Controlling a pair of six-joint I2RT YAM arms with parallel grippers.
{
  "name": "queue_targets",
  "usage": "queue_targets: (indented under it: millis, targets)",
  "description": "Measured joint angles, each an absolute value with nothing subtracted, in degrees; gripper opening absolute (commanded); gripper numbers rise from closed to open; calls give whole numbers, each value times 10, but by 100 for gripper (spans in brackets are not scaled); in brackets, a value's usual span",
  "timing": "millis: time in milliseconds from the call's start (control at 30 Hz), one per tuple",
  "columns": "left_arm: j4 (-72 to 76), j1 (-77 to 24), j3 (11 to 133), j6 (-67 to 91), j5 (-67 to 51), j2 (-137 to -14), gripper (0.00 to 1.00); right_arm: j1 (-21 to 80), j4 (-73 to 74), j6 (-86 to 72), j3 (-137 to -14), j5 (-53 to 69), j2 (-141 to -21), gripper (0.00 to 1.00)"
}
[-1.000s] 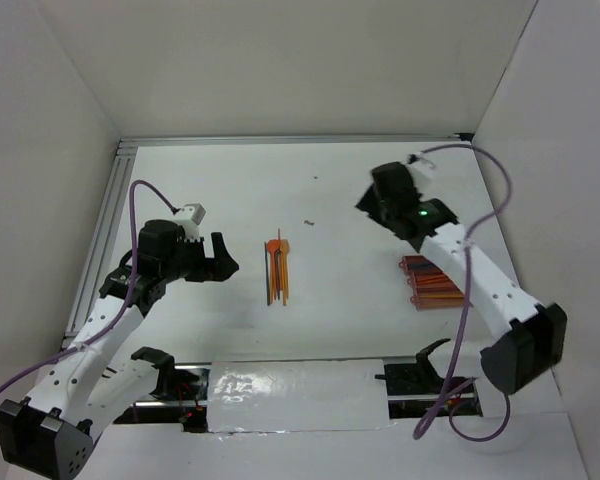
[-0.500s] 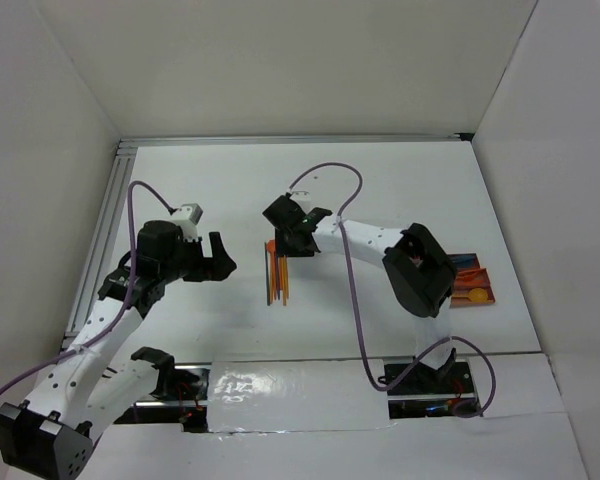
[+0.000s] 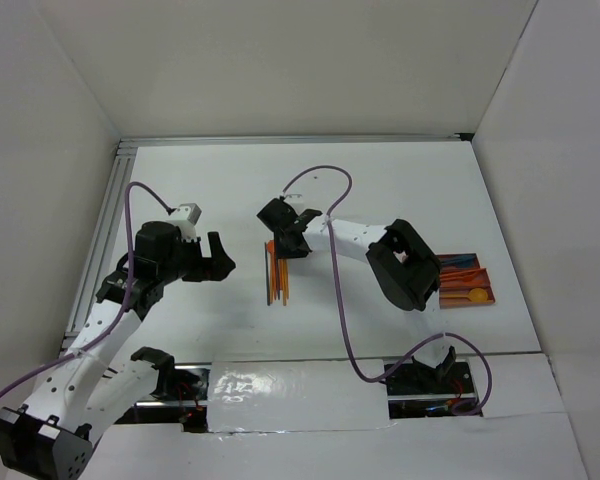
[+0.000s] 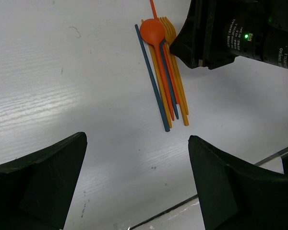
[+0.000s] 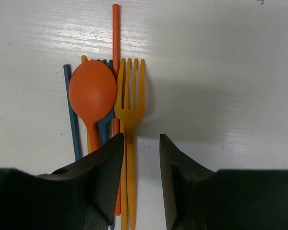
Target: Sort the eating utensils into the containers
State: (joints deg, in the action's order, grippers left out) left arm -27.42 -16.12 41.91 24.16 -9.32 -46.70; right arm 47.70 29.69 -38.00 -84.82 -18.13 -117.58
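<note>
The eating utensils (image 3: pixel 277 275) lie in a tight bundle at the table's middle. In the right wrist view I see an orange spoon (image 5: pixel 92 91), a yellow-orange fork (image 5: pixel 129 105), a blue stick (image 5: pixel 71 110) and a long orange stick (image 5: pixel 115 28). My right gripper (image 5: pixel 141 139) hangs over the bundle's far end, open with a narrow gap. The fork's handle runs between its fingers, close to the left finger (image 5: pixel 101 177). A reddish-brown container (image 3: pixel 465 285) with utensils in it sits at the right. My left gripper (image 4: pixel 137 139) is open and empty, left of the bundle (image 4: pixel 163 81).
The right arm's elbow (image 3: pixel 405 265) reaches across the table and partly covers the container. White walls close in the left, back and right sides. A metal rail (image 3: pixel 105 230) runs along the table's left edge.
My right arm has swung from the far right, near the container, to the bundle in the middle, and its jaws have narrowed. The left arm has not moved.
</note>
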Motion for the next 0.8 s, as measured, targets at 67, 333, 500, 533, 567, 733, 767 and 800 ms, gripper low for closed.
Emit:
queue_targets:
  millis: [67, 333, 500, 533, 567, 733, 767, 800]
  targets:
    - [-274, -161, 419, 241, -93, -468, 100, 476, 296, -380, -848, -182, -1176, 40]
    - [-274, -161, 419, 241, -93, -468, 100, 474, 291, -379, -848, -178, -1181, 28]
    - [-274, -161, 419, 241, -93, -468, 100, 470, 277, -379, -848, -170, -1191, 32]
    - [-274, -161, 419, 241, -93, -468, 100, 470, 275, -378, -847, -170, -1191, 32]
    - [-274, -161, 419, 241, -93, -468, 99, 469, 274, -378, -847, -170, -1191, 30]
    - [-274, -161, 419, 241, -93, -468, 100, 465, 272, -376, -847, -172, -1192, 0]
    - [-274, -161, 419, 241, -93, -468, 100, 464, 272, -377, -847, -173, -1193, 0]
    - [-274, -161, 419, 241, -93, -468, 100, 462, 272, -381, -846, -173, -1193, 0]
